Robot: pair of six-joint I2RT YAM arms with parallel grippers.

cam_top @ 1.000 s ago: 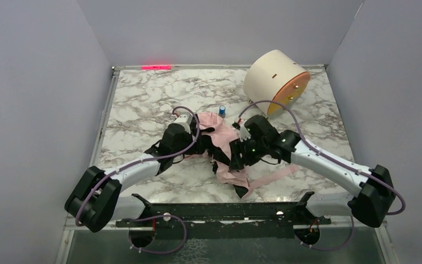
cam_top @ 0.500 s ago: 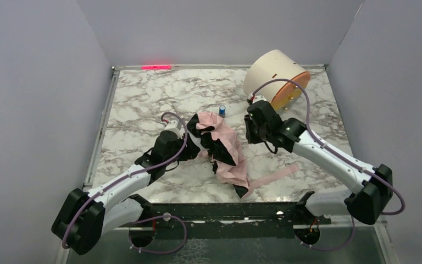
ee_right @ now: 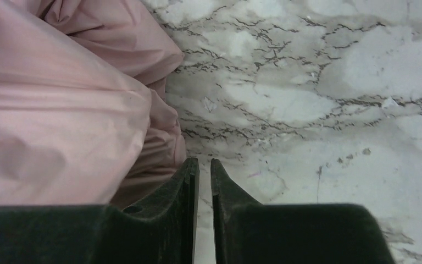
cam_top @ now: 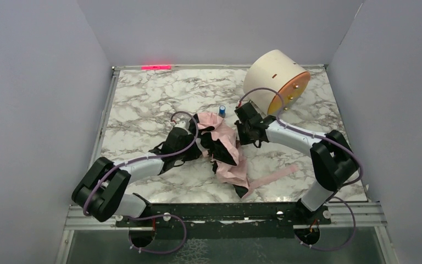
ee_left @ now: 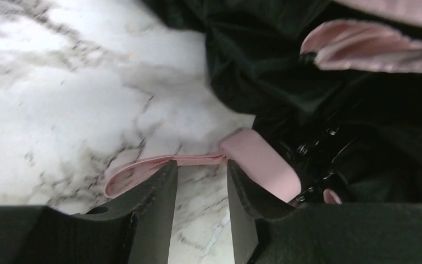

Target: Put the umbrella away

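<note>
Marble-patterned laminate, white with grey-brown veins, covers the table (cam_top: 143, 104). On its middle lies the umbrella (cam_top: 226, 148), a crumpled heap of matte pale pink fabric with glossy black lining folded outward in places. A flat pink strap (cam_top: 275, 175) trails from the heap toward the right near edge. In the left wrist view the lining looks slick and creased, and a smooth, rounded pink handle (ee_left: 261, 165) pokes out of it, with a thin ribbon loop (ee_left: 143, 168) lying flat on the table beside it.

The left end effector (cam_top: 191, 146) sits low at the heap's left edge. Its dark, rough-textured fingers (ee_left: 154, 203) stand apart by a narrow gap with bare table showing between them; the loop runs just past their tips, and the handle lies against the outer side of one finger. The right end effector (cam_top: 246, 131) is at the heap's right edge. Its fingers (ee_right: 173, 192) are drawn nearly together, a thin slit left between, gripping nothing, with pink folds just beside them.

Behind stand a cream drum (cam_top: 272, 77) with an orange face and a small blue cylinder (cam_top: 221, 110).
</note>
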